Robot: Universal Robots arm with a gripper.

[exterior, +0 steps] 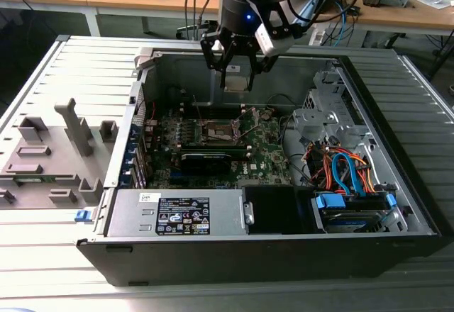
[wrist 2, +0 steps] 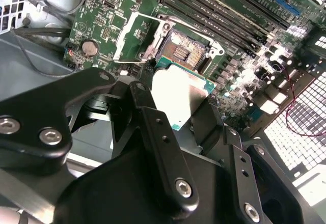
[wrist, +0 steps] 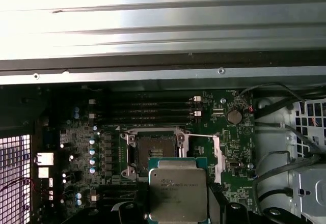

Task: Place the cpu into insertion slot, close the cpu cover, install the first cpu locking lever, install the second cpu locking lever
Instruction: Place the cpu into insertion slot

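Grey ribbed table [exterior: 42, 269], wooden desks [exterior: 71, 1] behind (cable-strewn)

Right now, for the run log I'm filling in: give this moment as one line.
gripper: shut on cpu | cpu: held aloft, not in insertion slot | insertion slot: empty | cpu cover: open

Silver-beige cpu [wrist: 178, 193] w/ green rim, blk claw [exterior: 238, 74], green board [wrist: 232, 135].
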